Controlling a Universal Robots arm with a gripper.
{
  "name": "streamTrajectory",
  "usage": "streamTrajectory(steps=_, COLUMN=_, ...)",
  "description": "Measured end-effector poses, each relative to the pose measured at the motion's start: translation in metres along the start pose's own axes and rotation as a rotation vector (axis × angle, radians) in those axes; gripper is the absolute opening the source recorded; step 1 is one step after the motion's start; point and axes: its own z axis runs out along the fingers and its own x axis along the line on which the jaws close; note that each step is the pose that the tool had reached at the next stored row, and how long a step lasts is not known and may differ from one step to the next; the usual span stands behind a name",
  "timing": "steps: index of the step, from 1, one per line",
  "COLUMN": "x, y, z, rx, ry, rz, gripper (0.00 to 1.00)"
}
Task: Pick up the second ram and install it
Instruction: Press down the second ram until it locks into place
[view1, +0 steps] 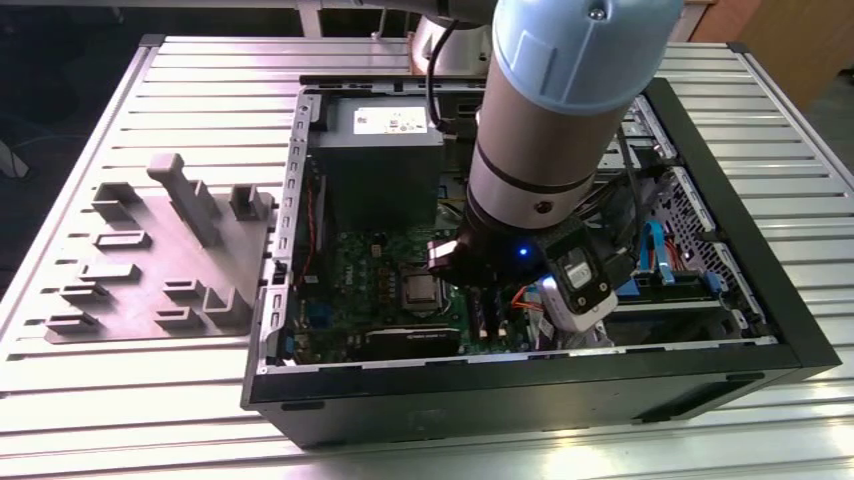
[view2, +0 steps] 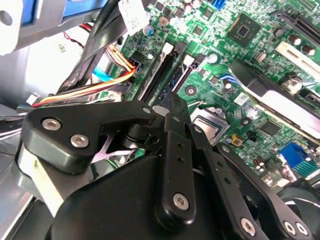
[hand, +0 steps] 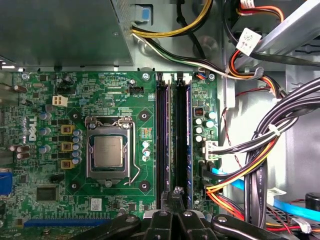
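Your gripper (hand: 176, 212) hangs low over the motherboard (hand: 50, 105), fingers drawn narrow together right above the memory slots (hand: 162, 140), likely for pressing. The second ram (hand: 183, 140) stands edge-on in the slot farther from the processor socket (hand: 108, 151), apparently seated there.

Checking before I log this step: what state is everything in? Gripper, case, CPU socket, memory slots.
gripper: shut, fingertips together just above the memory slots.
computer case: lying on its side, side panel off, open upward.
CPU socket: retention lever latched, chip bare, no cooler on it.
memory slots: two side by side; the one farther from the CPU socket is filled.
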Motion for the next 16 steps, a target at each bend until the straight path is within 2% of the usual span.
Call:
streamTrajectory(steps=8, x=0.0, y=0.0014, z=-0.0009, rx=0.0002, ry=0.0001, rz=0.0, gripper=0.1)
streamTrajectory(steps=16, x=0.0003, y=0.0149, z=0.0001, rx=0.0, ry=0.0, rz=0.0, gripper=0.1)
